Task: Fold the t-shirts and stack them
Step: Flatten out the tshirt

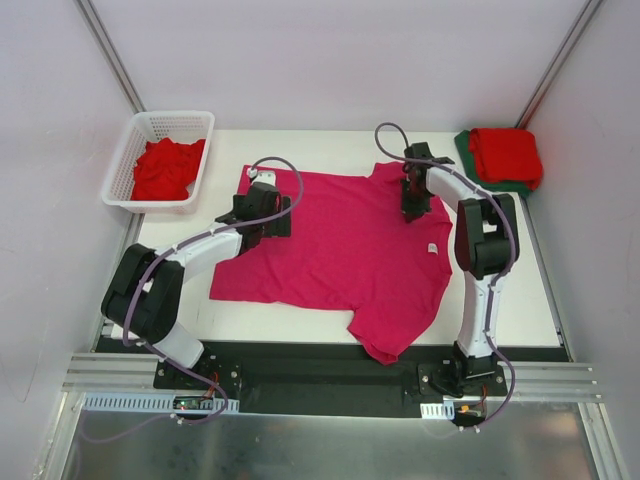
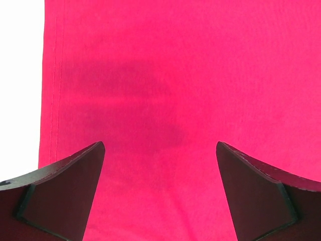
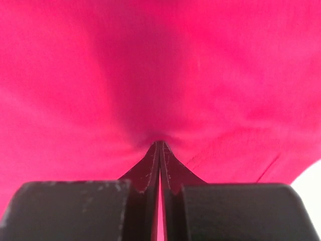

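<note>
The magenta-pink t-shirt (image 1: 340,240) lies spread flat on the white table, its small white neck label (image 1: 433,248) near the right edge. My left gripper (image 1: 283,214) hovers over the shirt's left part, near its hem. In the left wrist view it (image 2: 159,145) is open, with only flat cloth (image 2: 175,75) between the fingers. My right gripper (image 1: 412,205) is at the shirt's far right, by a sleeve. In the right wrist view it (image 3: 159,144) is shut on a puckered pinch of the magenta cloth (image 3: 150,60).
A white lattice basket (image 1: 175,118) at the far left holds crumpled red shirts (image 1: 165,168). At the far right corner a folded red shirt (image 1: 505,155) lies on a dark green one (image 1: 464,146). Bare table (image 2: 20,75) shows left of the hem.
</note>
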`<state>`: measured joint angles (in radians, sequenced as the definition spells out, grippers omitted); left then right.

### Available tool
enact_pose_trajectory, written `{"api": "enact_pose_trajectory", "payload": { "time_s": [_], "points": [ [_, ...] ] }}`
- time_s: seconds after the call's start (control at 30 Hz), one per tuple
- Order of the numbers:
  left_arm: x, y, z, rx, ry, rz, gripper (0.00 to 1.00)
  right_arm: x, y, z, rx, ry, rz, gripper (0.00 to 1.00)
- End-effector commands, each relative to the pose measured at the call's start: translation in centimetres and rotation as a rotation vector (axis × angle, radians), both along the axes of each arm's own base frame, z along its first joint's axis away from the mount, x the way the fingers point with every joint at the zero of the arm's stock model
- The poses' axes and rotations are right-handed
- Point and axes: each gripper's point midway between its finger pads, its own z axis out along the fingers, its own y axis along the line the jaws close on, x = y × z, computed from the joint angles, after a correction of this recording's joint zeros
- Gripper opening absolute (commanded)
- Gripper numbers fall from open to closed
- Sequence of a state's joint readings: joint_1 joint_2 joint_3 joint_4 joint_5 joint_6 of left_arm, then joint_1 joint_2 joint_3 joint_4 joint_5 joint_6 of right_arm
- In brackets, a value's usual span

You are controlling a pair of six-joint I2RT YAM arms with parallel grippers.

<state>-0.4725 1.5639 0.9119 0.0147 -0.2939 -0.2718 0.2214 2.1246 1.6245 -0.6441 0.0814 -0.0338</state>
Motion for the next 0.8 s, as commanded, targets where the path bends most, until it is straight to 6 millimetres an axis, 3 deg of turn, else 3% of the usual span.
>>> {"api": "enact_pose_trajectory", "payload": {
  "time_s": [0.0, 0.37, 0.47, 0.5, 0.53, 0.77],
  "points": [
    [1.7, -0.6, 1.7, 0.024, -0.042, -0.021, 0.94, 2.1, -0.5, 1.9, 0.011, -0.012, -0.011, 0.01],
    [2.8, -1.0, 1.7, 0.027, -0.04, -0.024, 0.94, 4.5, -2.7, 2.3, -0.006, -0.009, -0.046, 0.02],
    [2.8, -1.2, 2.1, 0.01, -0.045, -0.035, 0.88, 4.1, -2.7, 2.7, -0.001, -0.021, -0.05, 0.01],
    [2.8, -1.3, 2.3, 0.002, -0.049, -0.036, 0.83, 4.1, -2.6, 3.9, 0.008, -0.052, -0.049, 0.01],
    [2.7, -1.5, 2.7, -0.007, -0.055, -0.042, 0.82, 4.5, -2.6, 4.7, 0.017, -0.093, -0.051, 0.01],
    [2.2, -2.0, 5.9, -0.067, -0.122, -0.069, 0.82, 2.2, -1.8, 9.1, 0.054, -0.219, -0.021, 0.01]
  ]
}}
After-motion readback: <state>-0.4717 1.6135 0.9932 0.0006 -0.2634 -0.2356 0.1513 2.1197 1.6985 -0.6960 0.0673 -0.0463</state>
